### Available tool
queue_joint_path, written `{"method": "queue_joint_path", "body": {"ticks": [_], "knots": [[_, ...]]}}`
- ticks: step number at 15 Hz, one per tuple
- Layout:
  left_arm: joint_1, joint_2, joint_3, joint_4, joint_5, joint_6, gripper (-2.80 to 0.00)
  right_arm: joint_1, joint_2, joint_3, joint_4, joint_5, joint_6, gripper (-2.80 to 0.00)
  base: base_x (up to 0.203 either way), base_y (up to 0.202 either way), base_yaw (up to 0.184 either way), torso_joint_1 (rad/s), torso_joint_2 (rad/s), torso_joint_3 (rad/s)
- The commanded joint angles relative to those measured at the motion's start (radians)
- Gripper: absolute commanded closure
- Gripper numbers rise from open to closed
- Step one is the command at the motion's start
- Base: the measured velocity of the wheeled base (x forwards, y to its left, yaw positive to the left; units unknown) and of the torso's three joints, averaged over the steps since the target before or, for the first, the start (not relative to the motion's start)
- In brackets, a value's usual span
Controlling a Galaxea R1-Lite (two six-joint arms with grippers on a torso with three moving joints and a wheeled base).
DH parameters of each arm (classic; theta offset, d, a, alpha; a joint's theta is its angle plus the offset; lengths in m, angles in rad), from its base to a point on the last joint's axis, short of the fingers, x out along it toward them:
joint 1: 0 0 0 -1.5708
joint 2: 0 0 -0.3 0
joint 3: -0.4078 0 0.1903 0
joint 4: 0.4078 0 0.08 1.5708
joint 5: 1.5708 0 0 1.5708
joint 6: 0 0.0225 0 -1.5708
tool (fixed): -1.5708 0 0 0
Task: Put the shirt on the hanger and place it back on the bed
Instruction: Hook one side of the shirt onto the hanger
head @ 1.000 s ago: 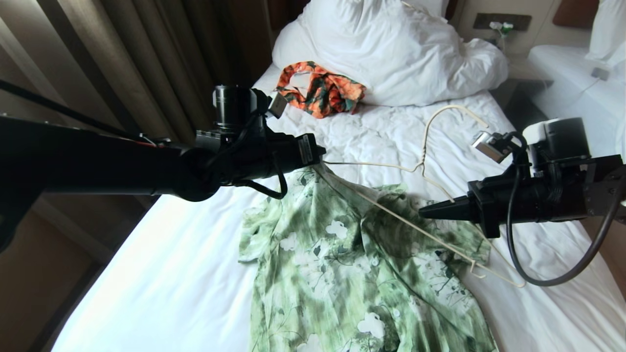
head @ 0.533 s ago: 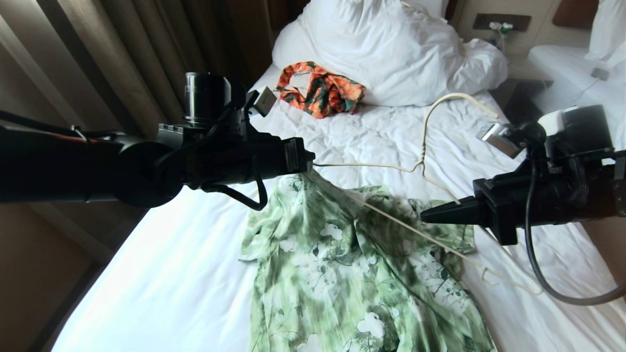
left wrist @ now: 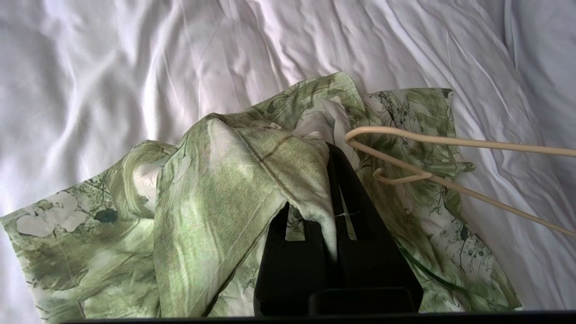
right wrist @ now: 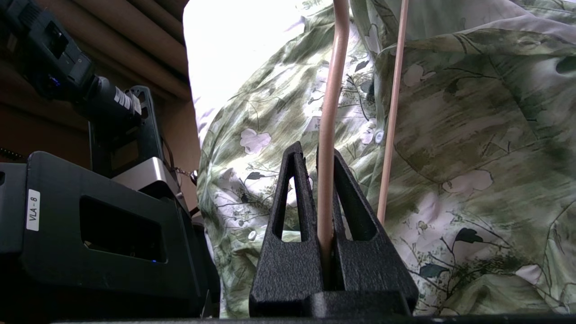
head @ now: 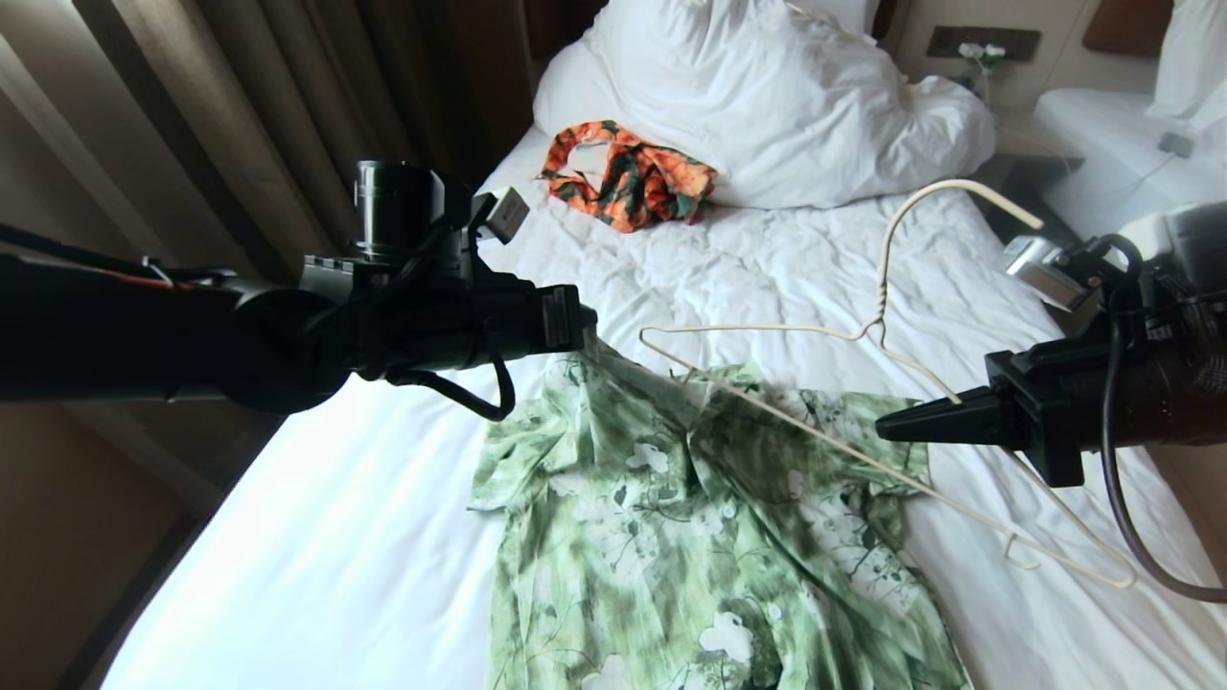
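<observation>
Right claw (head: 887, 428) pinching hanger (head: 863, 333) has drawn it rightward — near end now out of shirt (head: 690, 517) shoulder; we must re-thread. Left claw (head: 587, 337) pinching collar above bed (head: 288, 537).

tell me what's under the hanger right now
Under the hanger, held up by the right gripper, lies the shirt on the bed. The sheet beneath the shirt is covered.

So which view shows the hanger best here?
The head view: the whole hanger shows, hook to bottom bar, clamped by the right gripper. The right wrist view shows only two wires, one between closed fingers; the left wrist view shows just one corner over the shirt.
</observation>
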Motion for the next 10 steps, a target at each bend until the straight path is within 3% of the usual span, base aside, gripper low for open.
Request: {"method": "queue_joint_path", "body": {"ticks": [1, 10], "knots": [[-0.005, 0.026, -0.014, -0.002, -0.002, 0.011, 0.00, 0.007, 0.025, -0.001, -0.003, 0.006, -0.008, 0.00, 0.000, 0.000, 0.000, 0.000, 0.00, 0.000], [-0.036, 0.021, -0.027, 0.001, 0.001, 0.010, 0.00, 0.084, 0.132, -0.008, -0.091, 0.012, -0.013, 0.00, 0.000, 0.000, 0.000, 0.000, 0.00, 0.000]]}}
